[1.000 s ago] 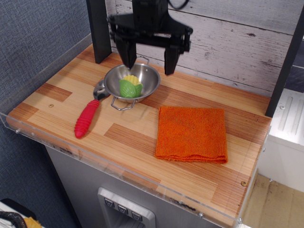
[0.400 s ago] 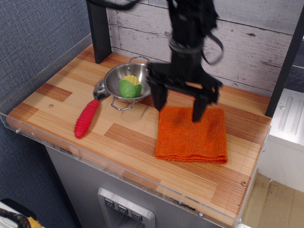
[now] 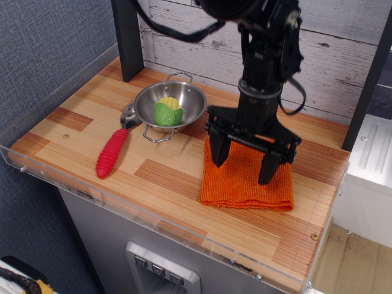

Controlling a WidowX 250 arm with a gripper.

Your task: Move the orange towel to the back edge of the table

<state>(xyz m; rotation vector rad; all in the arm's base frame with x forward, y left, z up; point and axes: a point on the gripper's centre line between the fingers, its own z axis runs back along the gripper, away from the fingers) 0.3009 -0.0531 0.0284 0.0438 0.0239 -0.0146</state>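
The orange towel (image 3: 245, 184) lies flat and folded on the table (image 3: 165, 177), right of centre and toward the front. My gripper (image 3: 244, 165) hangs straight over the towel with its two black fingers spread wide, one near the towel's left edge and one near its right side. The fingertips are low over the cloth, and I cannot tell if they touch it. The gripper holds nothing. The arm hides the towel's back edge.
A steel bowl (image 3: 184, 98) with a toy corn cob (image 3: 167, 113) stands at the back left of the towel. A red-handled utensil (image 3: 112, 152) lies left of it. A black post (image 3: 127, 37) stands at the back left, a plank wall (image 3: 331, 55) runs behind, and a clear rim (image 3: 153, 214) edges the table.
My gripper has moved from above the bowl rightward and forward, then down, until it hangs low over the towel, still open. The towel, bowl and utensil have not moved.
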